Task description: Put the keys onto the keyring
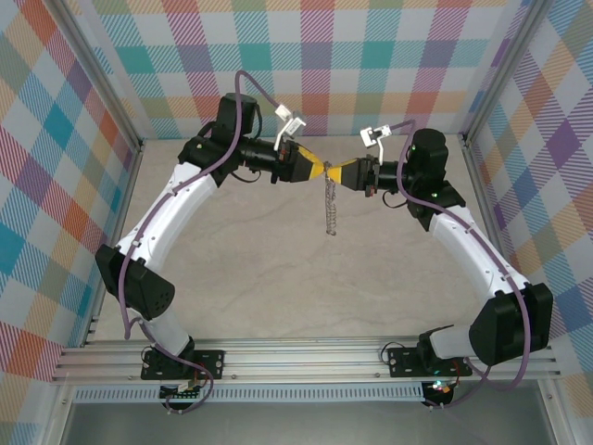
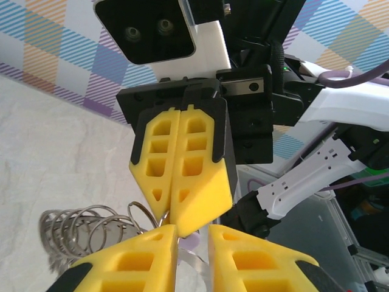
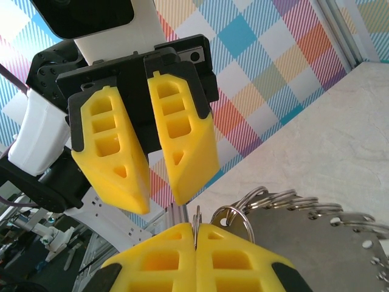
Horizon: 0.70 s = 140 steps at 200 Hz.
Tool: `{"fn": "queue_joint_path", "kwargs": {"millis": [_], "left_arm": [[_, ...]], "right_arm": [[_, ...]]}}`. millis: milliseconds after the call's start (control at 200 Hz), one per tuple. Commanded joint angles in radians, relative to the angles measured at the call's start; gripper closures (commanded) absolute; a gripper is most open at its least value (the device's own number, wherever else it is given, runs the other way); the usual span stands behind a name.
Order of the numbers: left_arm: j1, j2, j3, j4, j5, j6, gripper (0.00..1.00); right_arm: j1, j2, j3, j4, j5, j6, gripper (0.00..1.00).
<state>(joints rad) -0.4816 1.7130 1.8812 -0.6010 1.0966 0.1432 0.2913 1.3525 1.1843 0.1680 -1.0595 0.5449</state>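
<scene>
Above the tabletop (image 1: 278,287) the right gripper (image 3: 196,230) was pressed together on one ring of the keyring (image 1: 330,211), its metal disc hanging in mid-air, while the left gripper (image 2: 192,236), tip to tip with it, was part open with nothing between its fingers. The disc was judged light and stiff, best held at a ring; the tiny key, stiff but slippery, best pinched by its plastic head.
</scene>
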Motion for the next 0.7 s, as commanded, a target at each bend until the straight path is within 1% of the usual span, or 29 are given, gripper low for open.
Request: {"fn": "queue_joint_path", "kwargs": {"millis": [0,325,695], "left_arm": [[0.003,0.001,0.023,-0.017,0.046,0.014,0.79],[0.002,0.012,0.012,-0.006,0.042,0.009,0.77],[-0.018,0.020,0.002,0.020,0.048,-0.007,0.79]], "right_arm": [[0.000,-0.002,-0.009,0.074,-0.011,0.017,1.00],[0.001,0.000,-0.012,0.111,-0.007,0.044,1.00],[0.002,0.020,-0.021,0.165,-0.003,0.084,1.00]]}}
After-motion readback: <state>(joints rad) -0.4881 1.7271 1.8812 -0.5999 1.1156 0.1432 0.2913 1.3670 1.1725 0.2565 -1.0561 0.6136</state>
